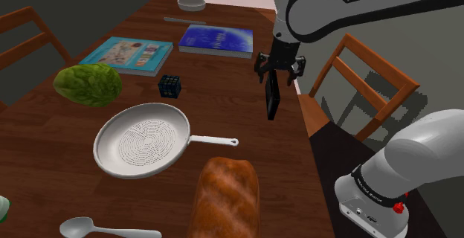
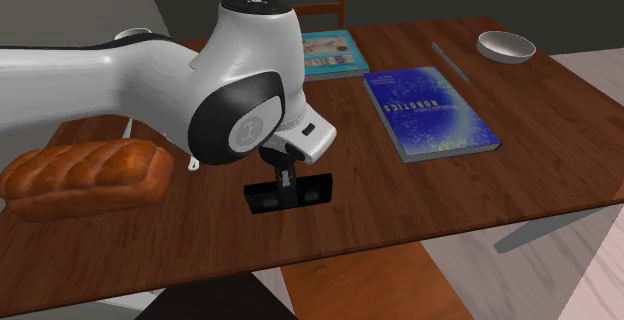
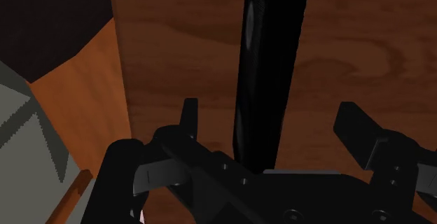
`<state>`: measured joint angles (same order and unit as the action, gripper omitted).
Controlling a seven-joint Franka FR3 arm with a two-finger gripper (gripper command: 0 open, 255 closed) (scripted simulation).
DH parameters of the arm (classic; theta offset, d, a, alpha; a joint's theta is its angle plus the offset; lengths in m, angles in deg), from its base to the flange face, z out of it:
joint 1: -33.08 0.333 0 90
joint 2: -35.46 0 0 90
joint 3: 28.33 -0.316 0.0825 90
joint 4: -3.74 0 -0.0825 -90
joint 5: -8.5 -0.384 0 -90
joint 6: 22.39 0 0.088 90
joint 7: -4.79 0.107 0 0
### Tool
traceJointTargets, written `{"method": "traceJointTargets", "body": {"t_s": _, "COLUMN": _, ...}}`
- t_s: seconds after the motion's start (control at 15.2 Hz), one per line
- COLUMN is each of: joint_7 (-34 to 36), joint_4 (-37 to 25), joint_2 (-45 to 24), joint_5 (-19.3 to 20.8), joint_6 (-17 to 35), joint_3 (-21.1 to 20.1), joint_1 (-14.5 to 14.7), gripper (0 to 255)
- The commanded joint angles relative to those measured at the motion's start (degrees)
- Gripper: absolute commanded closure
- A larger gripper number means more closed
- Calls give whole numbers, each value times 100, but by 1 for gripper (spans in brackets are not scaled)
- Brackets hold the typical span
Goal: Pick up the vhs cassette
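Note:
A black VHS cassette (image 1: 273,97) stands upright on its narrow edge on the brown wooden table (image 1: 245,136), close to the table's edge at the shoulder view's right. My black gripper (image 1: 276,73) is open around the cassette's top edge from above. In the second exterior view the cassette (image 2: 290,193) shows its broad face with two reel windows below the gripper (image 2: 285,176). The wrist view looks along the thin dark slab of the cassette (image 3: 269,68), which runs out from the gripper (image 3: 269,121) over the table.
On the table lie a blue book (image 1: 216,40), a teal book (image 1: 128,54), a small dark cube (image 1: 169,85), a lettuce (image 1: 88,84), a white pan (image 1: 143,140), a bread loaf (image 1: 224,198), a spoon (image 1: 82,227) and a bowl (image 1: 192,4). A wooden chair (image 1: 364,88) stands beside the gripper.

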<state>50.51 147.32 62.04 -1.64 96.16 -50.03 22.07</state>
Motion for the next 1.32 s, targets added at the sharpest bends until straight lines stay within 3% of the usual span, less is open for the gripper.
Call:
{"method": "traceJointTargets", "body": {"t_s": 0.0, "joint_7": 30, "joint_4": 105, "joint_2": -68, "joint_5": -4, "joint_6": 181, "joint_3": -35, "joint_1": -7, "gripper": 0}}
{"method": "traceJointTargets", "body": {"t_s": 0.26, "joint_7": 41, "joint_4": 237, "joint_2": -164, "joint_5": -8, "joint_6": 406, "joint_3": -74, "joint_1": -9, "gripper": 0}}
{"method": "traceJointTargets", "body": {"t_s": 0.33, "joint_7": 36, "joint_4": 242, "joint_2": -156, "joint_5": -8, "joint_6": 404, "joint_3": -69, "joint_1": -10, "gripper": 255}}
{"method": "traceJointTargets", "body": {"t_s": 0.92, "joint_7": 41, "joint_4": 237, "joint_2": -164, "joint_5": -7, "joint_6": 406, "joint_3": -74, "joint_1": -9, "gripper": 255}}
{"method": "traceJointTargets", "body": {"t_s": 1.25, "joint_7": 22, "joint_4": -25, "joint_2": 11, "joint_5": 3, "joint_6": -28, "joint_3": 0, "joint_1": -6, "gripper": 255}}
